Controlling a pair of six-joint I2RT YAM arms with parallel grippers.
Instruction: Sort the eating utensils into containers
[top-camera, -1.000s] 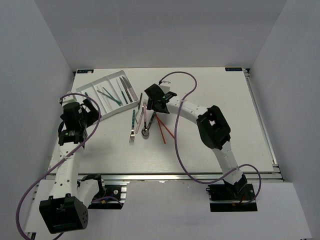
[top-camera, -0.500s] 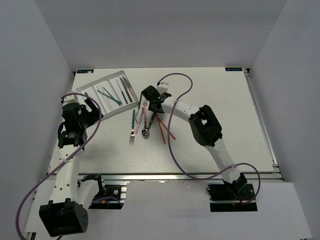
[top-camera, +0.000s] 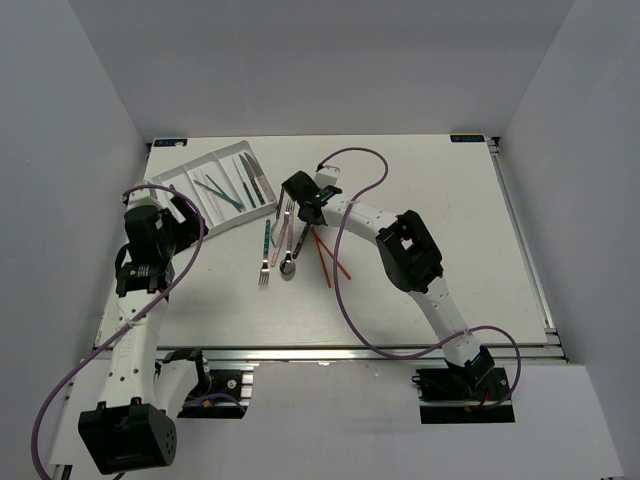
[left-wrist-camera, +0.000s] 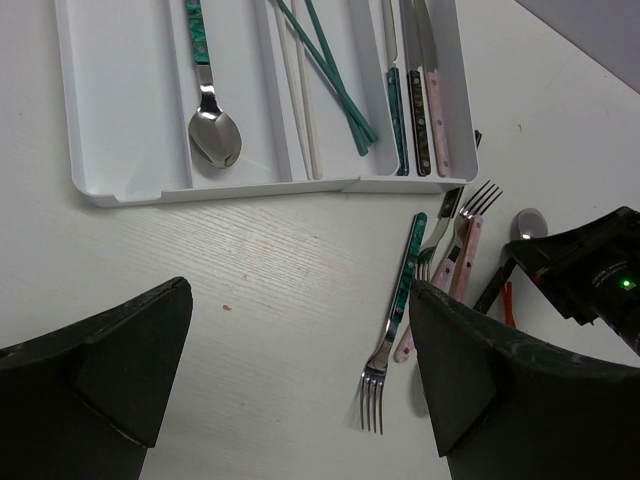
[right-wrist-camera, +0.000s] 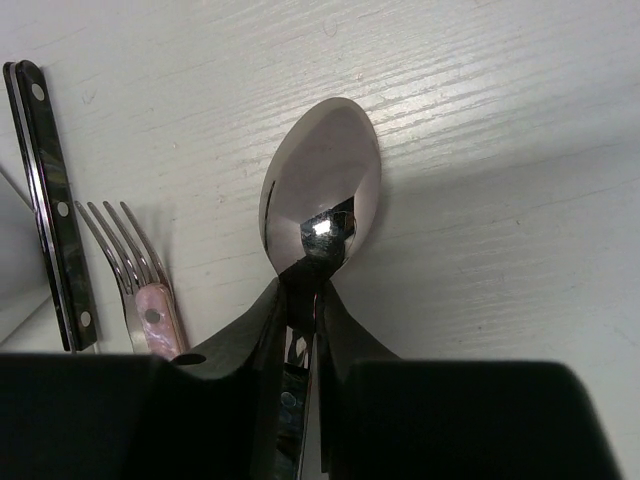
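My right gripper (right-wrist-camera: 318, 285) is shut on the neck of a black-handled spoon (right-wrist-camera: 320, 190) that lies on the table, its bowl sticking out past the fingertips. From above, the right gripper (top-camera: 303, 204) sits over the loose utensils beside the white tray (top-camera: 165, 181). A pink fork (right-wrist-camera: 142, 295) and a black-handled fork (right-wrist-camera: 52, 205) lie just left of the spoon. My left gripper (left-wrist-camera: 300, 295) hangs open above bare table, left of a teal fork (left-wrist-camera: 400, 300). The tray (left-wrist-camera: 75, 120) holds a teal spoon (left-wrist-camera: 206, 110), teal chopsticks (left-wrist-camera: 335, 85) and knives (left-wrist-camera: 415, 100).
Orange chopsticks (top-camera: 326, 258) lie right of the loose pile. Another spoon bowl (top-camera: 288, 266) rests at the pile's near end. The right arm's purple cable (top-camera: 350, 155) loops over the table's middle. Grey walls stand on three sides.
The right gripper shifted slightly left and its jaws came together on the spoon's neck. The left arm has barely moved.
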